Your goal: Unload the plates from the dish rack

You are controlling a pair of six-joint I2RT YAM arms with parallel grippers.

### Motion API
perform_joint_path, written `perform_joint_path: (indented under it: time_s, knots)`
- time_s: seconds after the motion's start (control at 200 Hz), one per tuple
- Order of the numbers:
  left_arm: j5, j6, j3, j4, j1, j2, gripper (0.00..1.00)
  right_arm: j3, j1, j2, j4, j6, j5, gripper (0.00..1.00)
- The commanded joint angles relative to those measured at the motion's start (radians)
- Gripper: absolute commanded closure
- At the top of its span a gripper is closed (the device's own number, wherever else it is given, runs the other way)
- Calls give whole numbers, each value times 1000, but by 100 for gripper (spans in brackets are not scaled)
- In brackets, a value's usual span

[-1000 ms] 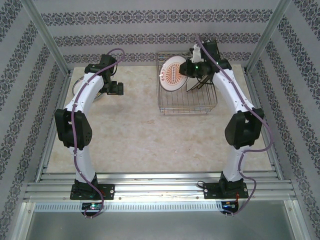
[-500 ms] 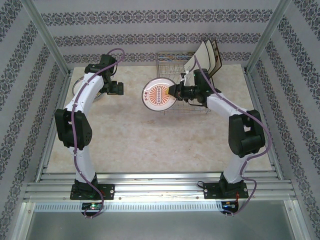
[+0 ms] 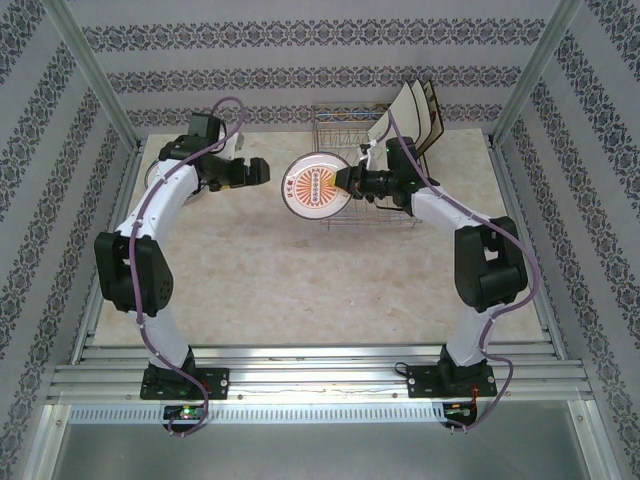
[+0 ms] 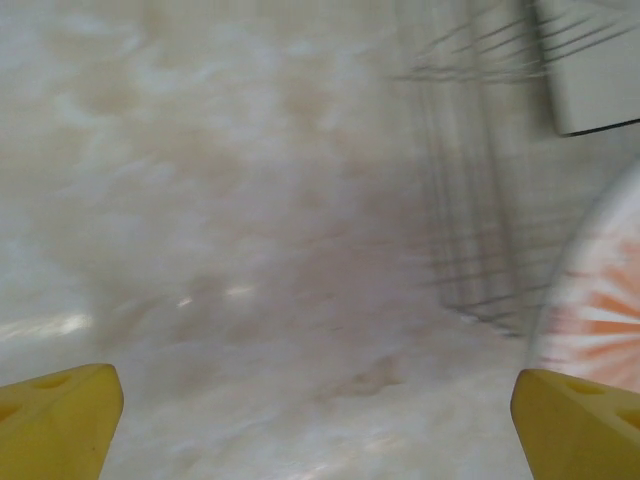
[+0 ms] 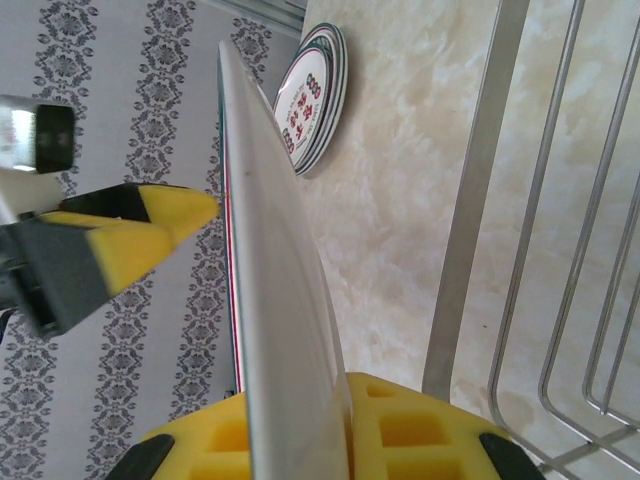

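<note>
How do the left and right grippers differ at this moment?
The left gripper is open and empty; the right gripper is shut on the rim of the round plate. The left gripper hangs over bare table; the right gripper holds the plate beside the dish rack. Both have yellow pads and point toward each other.

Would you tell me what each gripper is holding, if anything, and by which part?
The right gripper pinches the small round plate by its rim; the left gripper is open, holding nothing.
</note>
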Motion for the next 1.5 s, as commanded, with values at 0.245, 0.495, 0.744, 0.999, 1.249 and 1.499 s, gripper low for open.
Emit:
perform_joint_path:
  time_s: [0.245,0.495,0.744,0.999,1.249,1.499]
  knots:
    - [415,-153,-100,327,-8,32,5,122,36,60,109,74,-68,100]
    - [448,-180,-104,372,-12,64,19,157,60,89,137,119,-83,100]
    - [478,-194,-102,384,-12,86,51,181,73,112,142,127,-82,100]
    - [471,-197,-110,388,-11,103,75,199,79,123,109,102,-64,100]
    - [478,-213,-115,414,-12,102,100,224,76,128,9,40,-32,82]
    - [478,-291,-175,546,12,69,100,302,59,71,-359,-192,128,5]
